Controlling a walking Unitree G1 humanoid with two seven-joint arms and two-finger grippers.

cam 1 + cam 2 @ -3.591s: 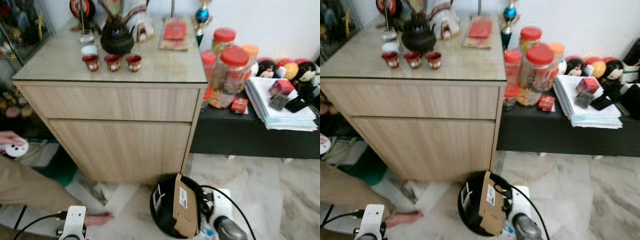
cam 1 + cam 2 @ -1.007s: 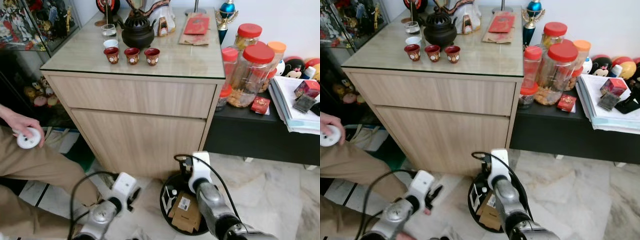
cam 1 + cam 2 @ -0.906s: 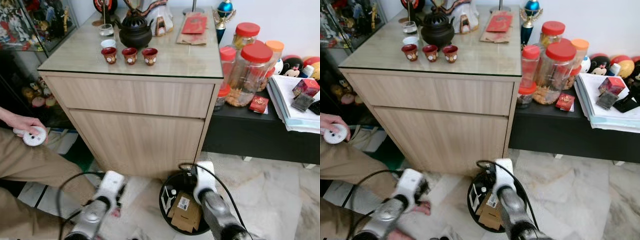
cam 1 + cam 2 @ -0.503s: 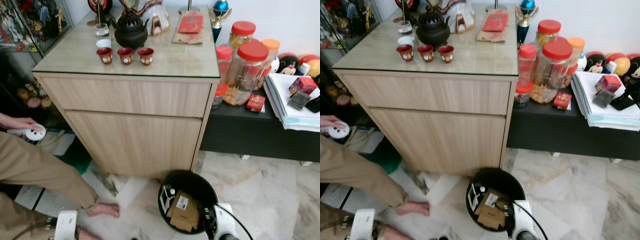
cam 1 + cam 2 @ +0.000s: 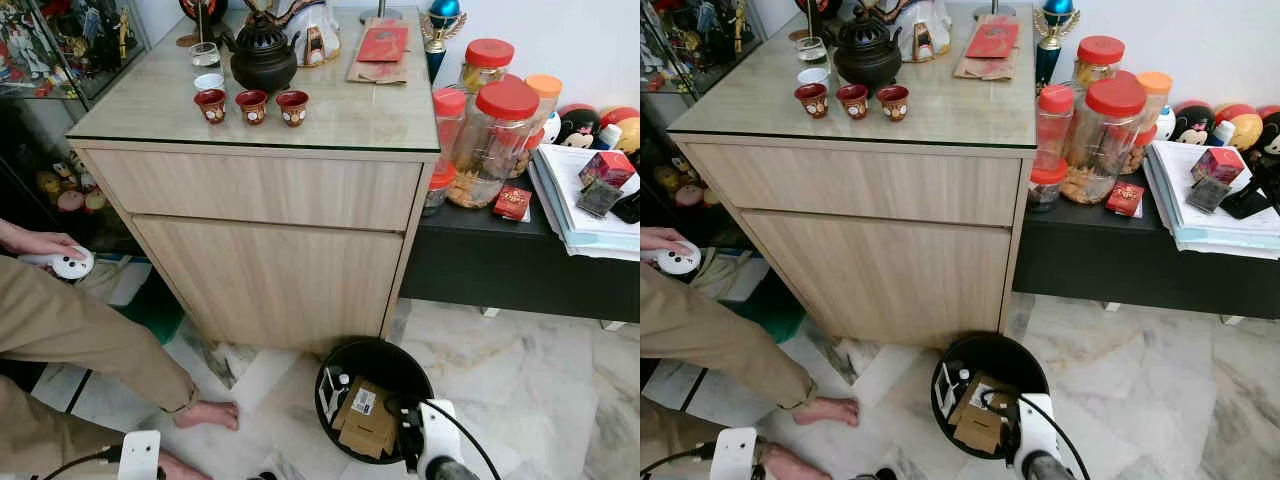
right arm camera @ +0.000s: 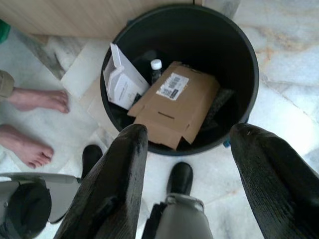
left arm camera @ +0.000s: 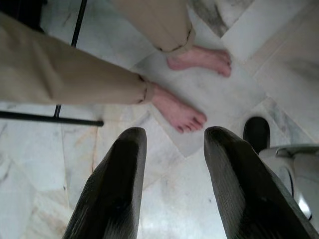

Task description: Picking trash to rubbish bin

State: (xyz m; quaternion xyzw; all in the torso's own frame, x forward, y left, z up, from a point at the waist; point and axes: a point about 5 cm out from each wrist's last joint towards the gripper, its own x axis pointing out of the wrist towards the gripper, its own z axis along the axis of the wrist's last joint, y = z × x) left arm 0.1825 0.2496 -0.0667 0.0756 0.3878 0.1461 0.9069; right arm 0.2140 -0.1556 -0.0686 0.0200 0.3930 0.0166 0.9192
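Cardboard [image 6: 174, 104] with barcode label in bin [image 6: 239, 45], right tool [image 6: 192, 164] wide above.

Rubbish bin [image 6: 239, 64]: black.
Cardboard box [image 6: 177, 107]: brown, white barcode label.
Floor [image 5: 500, 360]: pale grey-veined marble.
Cabinet [image 5: 270, 270]: light woodgrain.
Jar lids [image 5: 507, 98]: red.
Cups [image 5: 251, 105]: red.
Trousers [image 7: 55, 69]: tan.

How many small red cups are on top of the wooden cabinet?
3. They stand in a row near the cabinet's front left, before the dark teapot: left cup, middle cup, right cup. More could be hidden behind the teapot.
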